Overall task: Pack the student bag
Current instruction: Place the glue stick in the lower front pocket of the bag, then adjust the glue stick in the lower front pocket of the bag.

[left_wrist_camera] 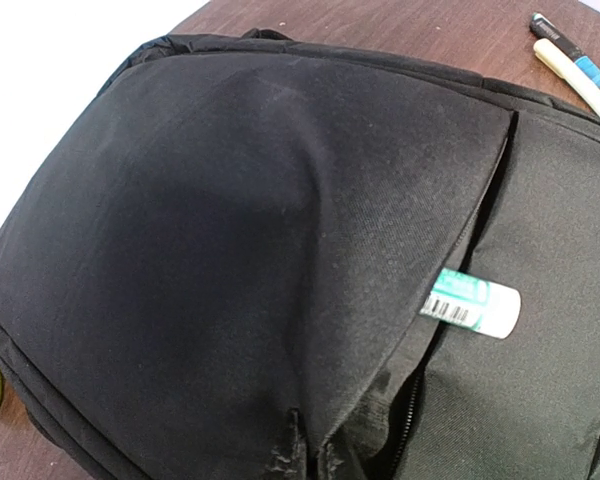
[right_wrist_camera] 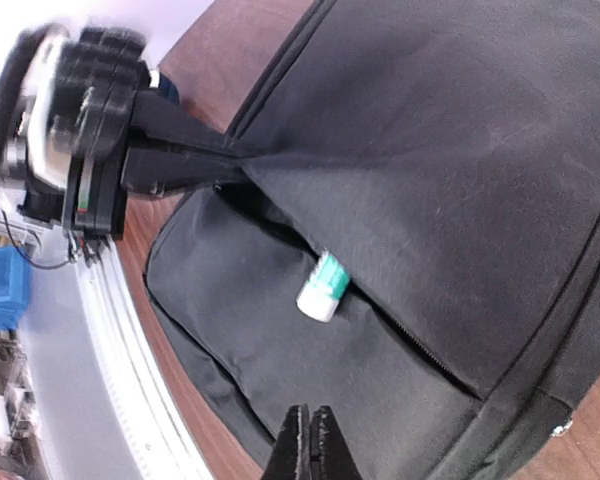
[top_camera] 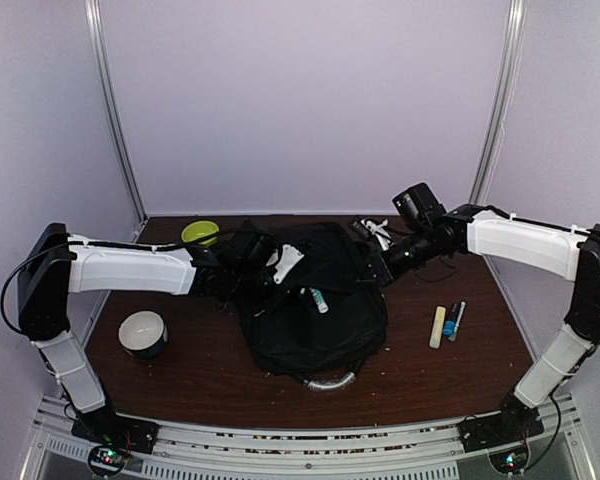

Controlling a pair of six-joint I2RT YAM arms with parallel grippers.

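**Spotter:** Okay, your bag (top_camera: 325, 335) lies flat in the middle of the surface (top_camera: 200, 385), with its grey handle (top_camera: 325, 382) toward the arm bases. Your left fingers (right_wrist_camera: 225, 160) are clamped on the edge of the pocket flap and lift it into a tent, so the mouth gapes.

**Caller:** And the right side?

**Spotter:** Your right fingers (right_wrist_camera: 308, 440) are pressed together with nothing between them. They hover over the bag's edge, near the pocket mouth but not touching it.

**Caller:** What's in that pocket?

**Spotter:** One glue stick (right_wrist_camera: 322, 287), and it's only partly in, with its white end poking out of the opening. Deeper inside is dark, so I can't tell what else is there.

**Caller:** Where could this go wrong?

**Spotter:** At that stick. If you drop the flap or tug it sideways, the stick could roll back out onto the fabric. If you nudge it off-centre with closed fingers, it may skid along the opening instead of sliding in. Your left pinch also sits right at the cloth's edge. If it slips, the mouth collapses over the stick.

**Caller:** Anything unpacked?

**Spotter:** A yellow marker (top_camera: 437, 327) and a blue pen (top_camera: 455, 320) lie side by side, right of the bag and apart from it. A green bowl (top_camera: 200, 232) and a white tub (top_camera: 143, 333) sit on the left, and from above I see nothing in either.
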